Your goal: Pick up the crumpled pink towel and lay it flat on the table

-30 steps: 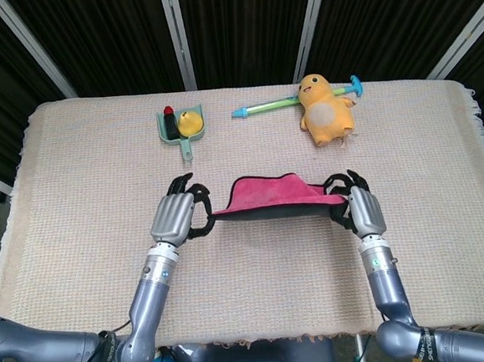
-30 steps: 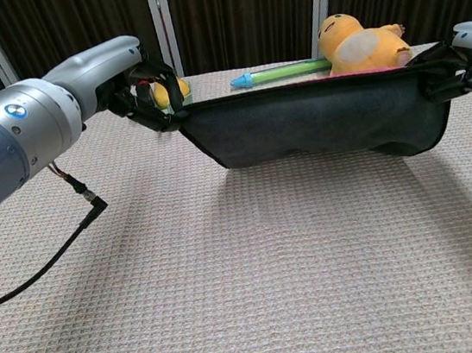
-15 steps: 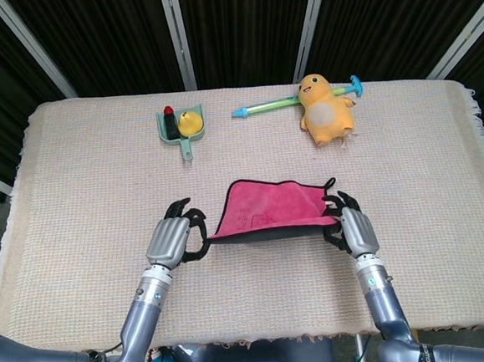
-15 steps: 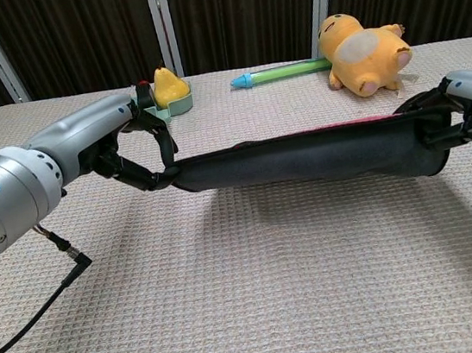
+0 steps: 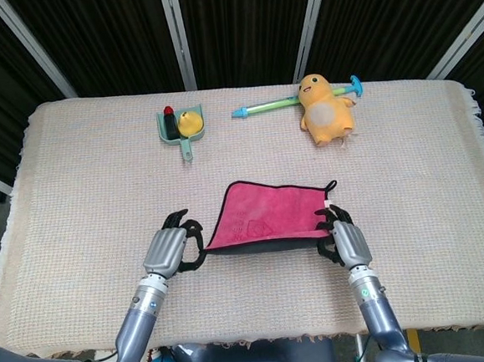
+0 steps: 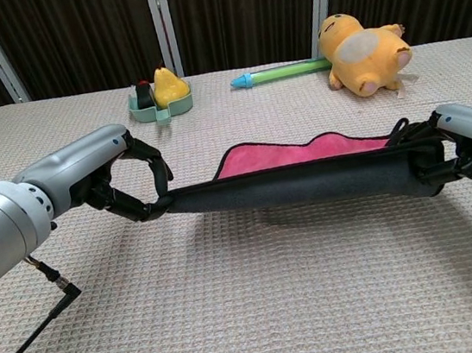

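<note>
Pink towel (image 5: 266,219) held out between two robot hands, low over the table (image 5: 93,201)

Pinched at its near left corner by the left robot hand (image 5: 168,250); pinched at its near right corner by the right robot hand (image 5: 341,240); near edge lifted, far edge down on the table; spread mostly flat, dark underside showing from the chest view.

head view: high above the near edge, looking steeply down over the whole table (image 5: 73,161) to the dark curtain behind. chest view: lower, but well above the table, looking slantwise down across it toward that curtain, close behind the forearms. both share the pink towel (image 5: 270,219) (image 6: 302,152), held taut, and the far-edge yellow plush toy (image 5: 327,111) (image 6: 362,45).
</note>
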Available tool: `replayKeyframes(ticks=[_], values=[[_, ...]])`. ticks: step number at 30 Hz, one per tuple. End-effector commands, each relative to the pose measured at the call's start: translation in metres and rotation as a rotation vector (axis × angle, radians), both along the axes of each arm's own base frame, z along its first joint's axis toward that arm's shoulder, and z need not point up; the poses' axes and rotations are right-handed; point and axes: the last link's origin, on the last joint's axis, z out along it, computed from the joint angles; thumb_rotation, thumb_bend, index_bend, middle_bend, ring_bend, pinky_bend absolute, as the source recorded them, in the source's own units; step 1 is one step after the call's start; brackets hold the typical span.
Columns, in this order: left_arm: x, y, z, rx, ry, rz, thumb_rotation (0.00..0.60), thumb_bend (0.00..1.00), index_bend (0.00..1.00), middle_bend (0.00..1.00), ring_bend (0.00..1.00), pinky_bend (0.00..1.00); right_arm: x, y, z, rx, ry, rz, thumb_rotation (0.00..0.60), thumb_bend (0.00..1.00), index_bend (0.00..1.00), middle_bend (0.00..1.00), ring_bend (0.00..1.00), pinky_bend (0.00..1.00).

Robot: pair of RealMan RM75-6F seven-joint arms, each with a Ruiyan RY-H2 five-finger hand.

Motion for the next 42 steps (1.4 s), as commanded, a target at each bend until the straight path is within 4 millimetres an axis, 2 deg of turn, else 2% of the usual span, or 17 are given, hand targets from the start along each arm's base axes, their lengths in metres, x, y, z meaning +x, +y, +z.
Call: replayKeyframes(ticks=[1,18,20,24,29,34,39,42], values=[[-0.002,-0.002,-0.001,-0.008,0.002,-0.002,0.6,0.71,0.91,0.3,0.05,0.07,0.0,0.001,0.0,0.006,0.005,0.001,0.6,0.72,0.66,0.22,0.02,0.01],[-0.012,-0.015,-0.008,-0.061,0.049,-0.013,0.6,0.67,0.87,0.27,0.05,0.05,-0.003,0.014,-0.007,0.052,0.036,0.006,0.6,0.72,0.65,0.22,0.02,0.01],[-0.013,-0.016,-0.008,-0.068,0.058,-0.016,0.6,0.64,0.83,0.25,0.04,0.04,-0.004,0.016,-0.008,0.061,0.044,0.008,0.6,0.72,0.61,0.22,0.01,0.01],[-0.017,-0.018,-0.009,-0.088,0.079,-0.023,0.6,0.52,0.66,0.21,0.01,0.02,-0.004,0.02,-0.011,0.087,0.068,0.017,0.6,0.72,0.46,0.2,0.0,0.01],[-0.022,-0.022,-0.009,-0.125,0.109,-0.024,0.6,0.38,0.56,0.17,0.0,0.0,-0.005,0.026,-0.013,0.12,0.096,0.023,0.6,0.62,0.31,0.14,0.0,0.0],[-0.026,-0.024,-0.007,-0.148,0.114,-0.024,0.6,0.22,0.45,0.14,0.0,0.0,-0.006,0.032,-0.014,0.136,0.124,0.036,0.6,0.52,0.04,0.04,0.0,0.0],[-0.028,-0.025,-0.003,-0.17,0.115,-0.038,0.6,0.12,0.34,0.12,0.0,0.0,-0.005,0.036,-0.011,0.137,0.154,0.055,0.6,0.47,0.0,0.0,0.0,0.0],[-0.029,-0.025,0.001,-0.185,0.111,-0.045,0.6,0.1,0.29,0.11,0.0,0.0,-0.004,0.037,-0.01,0.14,0.153,0.052,0.6,0.45,0.0,0.0,0.0,0.0]])
